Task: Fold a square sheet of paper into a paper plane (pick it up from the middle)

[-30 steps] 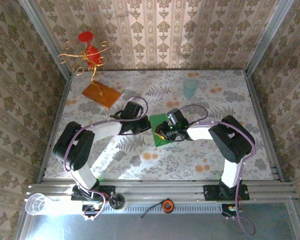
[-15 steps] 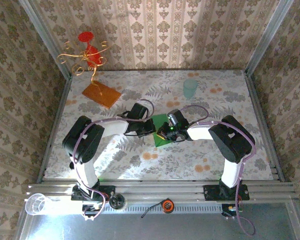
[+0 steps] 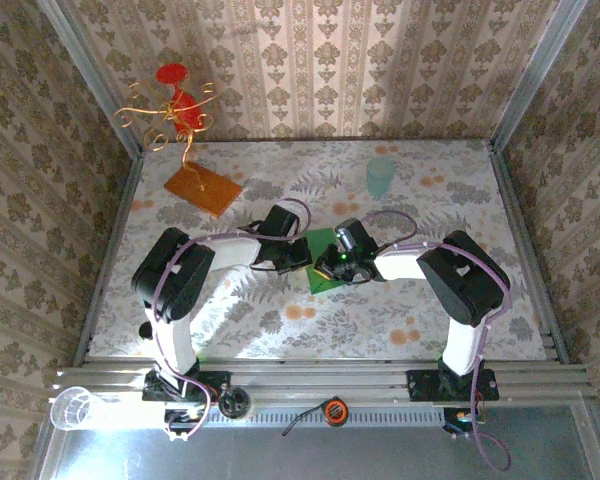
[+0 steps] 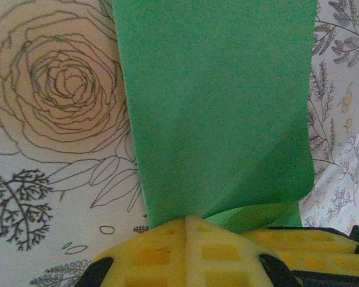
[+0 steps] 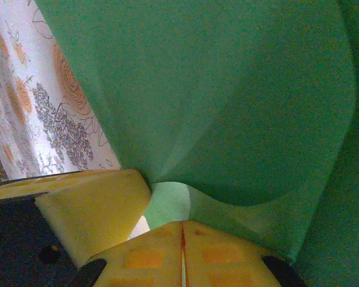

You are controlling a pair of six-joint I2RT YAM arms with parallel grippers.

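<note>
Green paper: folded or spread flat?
Folded, partly. The green paper shows a diagonal crease and a doubled layer lifting where the left gripper pinches it.

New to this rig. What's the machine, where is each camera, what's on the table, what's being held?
Two robot arms are bolted side by side at the table's near edge, each ending in a two-finger gripper. The wide picture comes from a fixed camera above and behind them. The two close-ups come from cameras on the wrists; the yellow pads at the bottom belong to that arm's own gripper. On the flowered table lie a partly folded green paper, an orange-brown board with a gold wire ornament by it, and a pale teal cup. The left gripper and the right gripper are both shut on the green paper, pinching it close together near the table's middle.
</note>
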